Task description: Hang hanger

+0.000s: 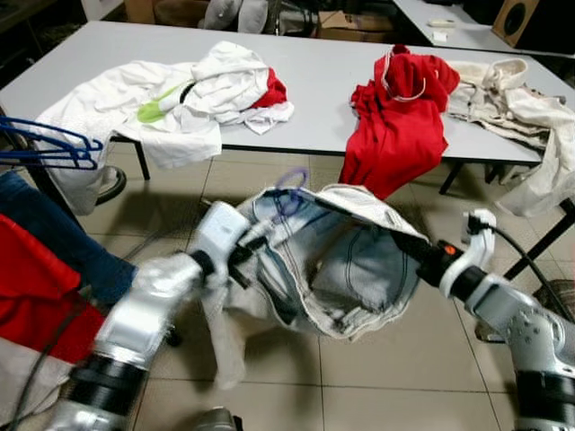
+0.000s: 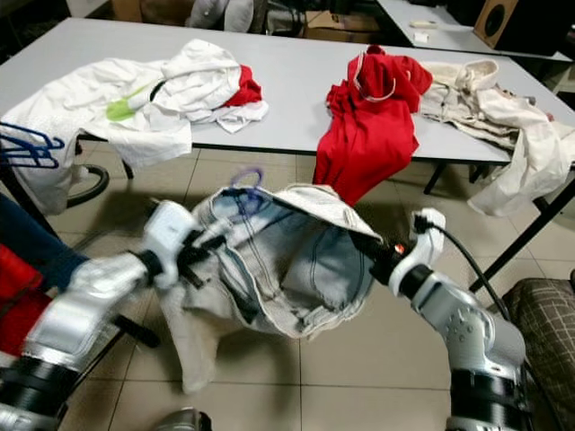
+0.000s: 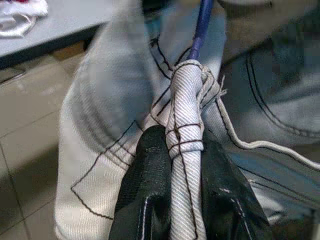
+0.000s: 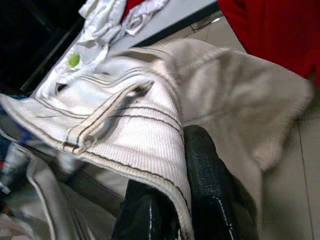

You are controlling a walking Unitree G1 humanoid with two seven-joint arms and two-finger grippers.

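Note:
A pale blue denim garment [image 1: 332, 265] hangs spread between my two grippers above the tiled floor, in front of the table. A blue hanger hook [image 1: 291, 184] pokes up from its top edge. My left gripper [image 1: 244, 249] is shut on the garment's left side, pinching a belt loop [image 3: 185, 150] beside the blue hanger wire [image 3: 201, 30]. My right gripper [image 1: 409, 244] is shut on the waistband [image 4: 150, 160] at the garment's right side.
A grey table [image 1: 323, 85] stands behind, with a white clothes pile [image 1: 189, 99], a red garment [image 1: 400, 117] draped over its edge and beige clothes [image 1: 512, 108]. Blue hangers [image 1: 49, 144] hang at left above red and blue clothing [image 1: 36, 269].

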